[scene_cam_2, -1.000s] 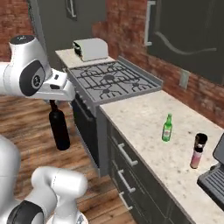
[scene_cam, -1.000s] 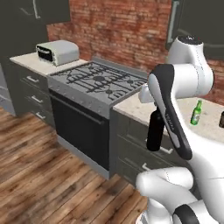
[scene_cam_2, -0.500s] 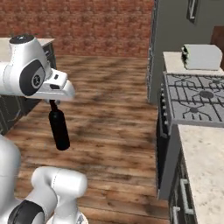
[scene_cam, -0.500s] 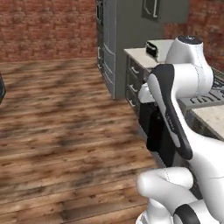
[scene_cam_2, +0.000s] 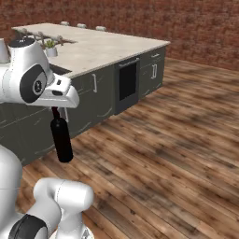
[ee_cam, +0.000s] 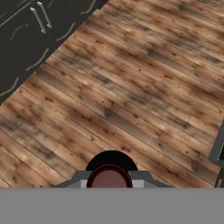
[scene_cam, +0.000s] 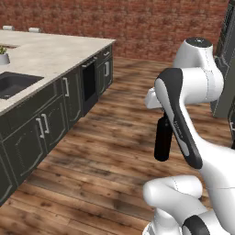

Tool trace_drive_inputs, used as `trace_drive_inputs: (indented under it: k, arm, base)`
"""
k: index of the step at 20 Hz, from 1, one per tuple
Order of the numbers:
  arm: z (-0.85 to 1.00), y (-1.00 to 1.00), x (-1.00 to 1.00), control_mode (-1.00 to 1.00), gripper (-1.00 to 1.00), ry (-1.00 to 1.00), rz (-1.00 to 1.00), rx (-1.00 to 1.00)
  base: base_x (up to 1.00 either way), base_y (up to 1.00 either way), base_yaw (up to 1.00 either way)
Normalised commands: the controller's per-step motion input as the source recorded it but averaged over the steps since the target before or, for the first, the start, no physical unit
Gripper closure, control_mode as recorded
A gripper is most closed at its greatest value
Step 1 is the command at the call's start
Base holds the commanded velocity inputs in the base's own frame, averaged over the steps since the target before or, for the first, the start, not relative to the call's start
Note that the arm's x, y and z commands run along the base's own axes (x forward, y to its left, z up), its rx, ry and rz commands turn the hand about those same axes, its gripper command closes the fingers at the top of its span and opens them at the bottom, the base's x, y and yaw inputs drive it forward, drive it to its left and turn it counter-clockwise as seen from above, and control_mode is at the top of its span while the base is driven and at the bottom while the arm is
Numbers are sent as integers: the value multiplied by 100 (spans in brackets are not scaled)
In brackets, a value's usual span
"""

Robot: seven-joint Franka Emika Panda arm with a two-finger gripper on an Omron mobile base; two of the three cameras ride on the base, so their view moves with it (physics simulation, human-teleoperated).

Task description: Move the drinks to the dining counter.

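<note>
Gripper (scene_cam_2: 55, 110): I am seeing it clamping the neck of the black wine bottle (scene_cam_2: 61, 139), jaws closed on it.
Wine bottle: I am watching it hanging upright under the hand, well above the wooden floor (scene_cam_2: 168, 158); in the left base view it is showing beside the forearm (scene_cam: 163, 137).
Hand view: I am looking straight down on the bottle's dark red top (ee_cam: 109, 178).
Surroundings: 1 beige countertop (scene_cam: 50, 53) with a sink (scene_cam: 11, 85) over dark cabinets (scene_cam_2: 100, 91) is sitting off to the left.

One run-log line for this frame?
phase: carry | tool: shut on wine bottle neck | bottle: upright, above wood floor | sink counter: left
</note>
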Motion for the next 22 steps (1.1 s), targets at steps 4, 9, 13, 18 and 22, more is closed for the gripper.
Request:
trace_drive_inputs:
  k: [4,9,13,18,22]
  arm:
    - [0,0,0,100,100,0,0,0]
    - [0,0,0,100,100,0,0,0]
    - [0,0,0,100,100,0,0,0]
    - [0,0,0,100,100,0,0,0]
    - [0,0,0,100,100,0,0,0]
  base:
    - [64,0,79]
    - [94,-6,61]
    - [100,-41,22]
    - [100,-69,8]
    - [100,-83,5]
